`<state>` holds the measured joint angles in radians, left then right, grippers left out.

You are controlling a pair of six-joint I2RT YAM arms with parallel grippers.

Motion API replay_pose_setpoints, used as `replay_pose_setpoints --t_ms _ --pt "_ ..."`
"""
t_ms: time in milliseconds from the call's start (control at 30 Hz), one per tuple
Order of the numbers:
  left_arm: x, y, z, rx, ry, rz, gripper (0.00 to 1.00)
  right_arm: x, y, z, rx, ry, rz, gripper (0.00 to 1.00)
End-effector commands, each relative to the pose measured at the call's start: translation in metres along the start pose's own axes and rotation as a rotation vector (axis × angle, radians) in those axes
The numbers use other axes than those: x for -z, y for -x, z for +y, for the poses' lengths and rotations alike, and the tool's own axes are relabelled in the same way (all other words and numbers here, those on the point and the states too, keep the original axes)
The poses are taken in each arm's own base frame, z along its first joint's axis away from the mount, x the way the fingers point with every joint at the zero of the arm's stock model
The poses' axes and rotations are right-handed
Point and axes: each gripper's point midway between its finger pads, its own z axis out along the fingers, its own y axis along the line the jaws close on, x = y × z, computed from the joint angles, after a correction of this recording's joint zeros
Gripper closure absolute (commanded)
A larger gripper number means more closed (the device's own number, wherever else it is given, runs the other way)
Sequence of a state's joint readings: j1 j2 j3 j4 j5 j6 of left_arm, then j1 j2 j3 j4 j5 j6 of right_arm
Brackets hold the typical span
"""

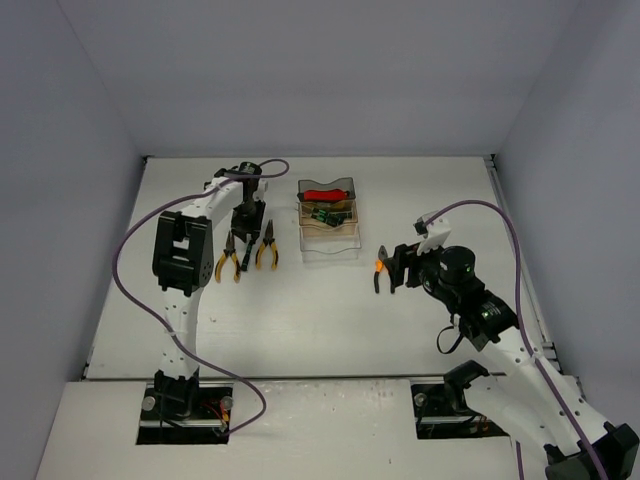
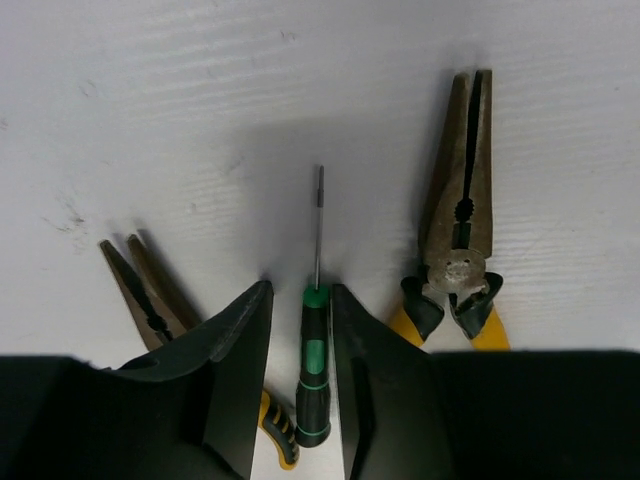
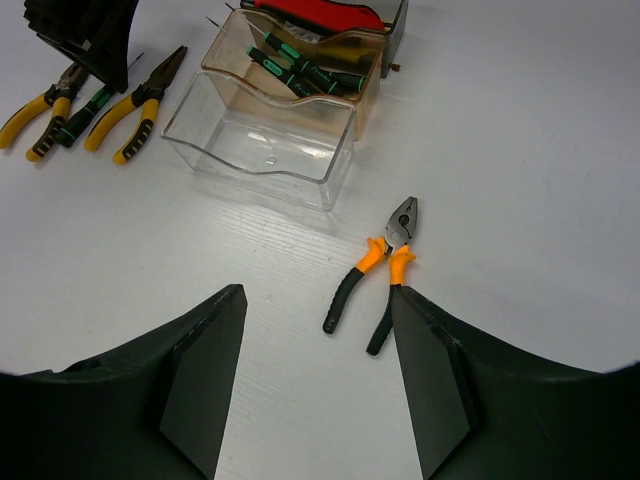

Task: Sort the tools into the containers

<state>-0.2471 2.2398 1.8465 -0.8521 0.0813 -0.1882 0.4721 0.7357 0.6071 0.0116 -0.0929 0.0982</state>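
My left gripper (image 2: pixel 300 288) is down on the table with its jaws either side of a green-black screwdriver (image 2: pixel 314 360). The right finger lies against the handle and a narrow gap shows on the left side. Yellow-handled pliers (image 2: pixel 460 250) lie to its right and needle-nose pliers (image 2: pixel 145 290) to its left. The containers stand in a row: grey (image 1: pixel 327 186), amber (image 1: pixel 329 213), clear (image 1: pixel 330 243). Screwdrivers (image 3: pixel 305 65) lie in the amber bin and a red cutter (image 3: pixel 320 12) in the grey one. My right gripper (image 3: pixel 315 295) hovers open to the right of orange-handled pliers (image 3: pixel 375 270).
The left arm's gripper (image 1: pixel 245 232) stands just left of the bins, between the two yellow pliers (image 1: pixel 228 262). The clear bin (image 3: pixel 260 140) holds nothing. The table's right edge and a side wall run close to the right arm.
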Motion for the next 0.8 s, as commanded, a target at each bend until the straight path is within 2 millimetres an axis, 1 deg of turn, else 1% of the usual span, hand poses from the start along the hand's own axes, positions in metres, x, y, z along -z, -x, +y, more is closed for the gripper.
replay_pose_setpoints --t_ms 0,100,133,233,300,400,433,500,533,567,667,733,767 --pt "0.015 0.002 0.005 0.019 0.005 0.008 0.74 -0.002 0.018 0.004 -0.002 0.012 -0.068 0.43" --pt "0.009 -0.005 0.007 0.025 0.020 0.037 0.77 -0.002 0.018 0.004 -0.002 0.014 -0.068 0.42" --pt "0.008 -0.006 0.008 0.026 0.023 0.040 0.81 -0.002 0.018 0.004 -0.002 0.013 -0.070 0.42" --pt "0.008 -0.006 0.009 0.040 0.028 0.039 1.00 -0.001 0.019 0.005 -0.003 0.015 -0.073 0.42" --pt "0.015 -0.002 0.008 0.055 0.022 0.020 1.00 -0.001 0.018 0.005 -0.002 0.016 -0.072 0.42" --pt "0.031 0.007 0.007 0.078 0.004 -0.023 1.00 -0.002 0.018 0.005 -0.003 0.016 -0.071 0.42" --pt "0.041 0.011 0.007 0.091 -0.004 -0.049 1.00 -0.002 0.018 0.005 -0.002 0.016 -0.071 0.42" --pt "0.068 0.024 0.008 0.146 -0.025 -0.123 1.00 -0.002 0.018 0.005 -0.001 0.017 -0.072 0.41" --pt "0.075 0.029 0.007 0.164 -0.034 -0.143 1.00 -0.001 0.018 0.005 -0.001 0.016 -0.072 0.41" --pt "0.102 0.039 0.006 0.194 -0.047 -0.218 1.00 -0.002 0.018 0.005 -0.001 0.017 -0.072 0.41" --pt "0.148 0.059 0.001 0.265 -0.092 -0.369 1.00 -0.001 0.020 0.006 -0.001 0.018 -0.076 0.41" --pt "0.182 0.072 -0.007 0.346 -0.159 -0.500 1.00 -0.001 0.020 0.005 -0.001 0.016 -0.077 0.41" --pt "0.193 0.078 -0.012 0.393 -0.201 -0.554 1.00 0.000 0.020 0.005 -0.001 0.016 -0.078 0.41"
